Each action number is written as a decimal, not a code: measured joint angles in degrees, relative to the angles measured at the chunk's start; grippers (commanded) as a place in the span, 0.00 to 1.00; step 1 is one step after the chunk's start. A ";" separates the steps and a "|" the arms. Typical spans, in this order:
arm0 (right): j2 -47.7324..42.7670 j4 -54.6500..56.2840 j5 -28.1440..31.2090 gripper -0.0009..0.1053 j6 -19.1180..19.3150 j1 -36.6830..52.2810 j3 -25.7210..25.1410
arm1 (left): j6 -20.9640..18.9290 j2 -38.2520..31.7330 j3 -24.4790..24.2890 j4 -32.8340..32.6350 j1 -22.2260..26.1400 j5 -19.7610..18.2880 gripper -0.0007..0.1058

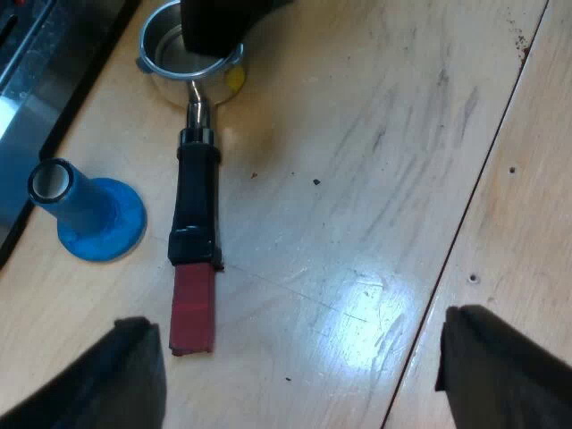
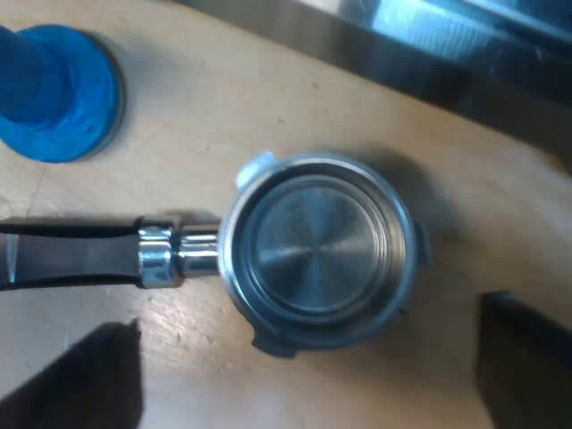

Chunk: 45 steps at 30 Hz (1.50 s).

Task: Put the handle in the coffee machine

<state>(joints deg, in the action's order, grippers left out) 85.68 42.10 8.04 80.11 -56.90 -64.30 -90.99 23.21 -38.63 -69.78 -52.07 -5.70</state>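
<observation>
The metal holder (image 1: 189, 63) lies flat on the wooden table, its round basket (image 2: 317, 246) empty and facing up. Its dark handle (image 1: 197, 201) ends in a red tip (image 1: 192, 308) that points toward my left gripper (image 1: 313, 380). That gripper hovers open above the table just past the red tip, with nothing between its fingers. My right gripper (image 2: 304, 375) is open directly over the basket and shows as a dark shape (image 1: 219, 27) above the basket's rim.
A blue tamper (image 1: 89, 210) stands on its base beside the handle, between it and the espresso machine's metal base (image 1: 36, 89). The machine's shiny front edge (image 2: 429, 45) runs close to the basket. Bare wood (image 1: 402, 179) stretches away on the handle's other side.
</observation>
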 measured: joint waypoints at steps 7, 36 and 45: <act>3.04 -1.66 -0.03 0.78 1.29 0.00 0.00 | 0.00 0.00 0.00 0.00 0.00 0.00 0.63; 10.72 -7.54 -3.49 0.78 3.13 3.36 0.00 | 0.00 0.00 0.00 0.00 0.00 0.00 0.63; 10.86 -7.54 -3.49 0.49 3.85 3.36 0.00 | 0.00 0.00 0.00 0.00 0.00 0.00 0.63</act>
<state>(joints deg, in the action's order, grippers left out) 96.54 34.56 4.55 83.96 -53.54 -64.30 -90.99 23.21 -38.63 -69.78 -52.07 -5.70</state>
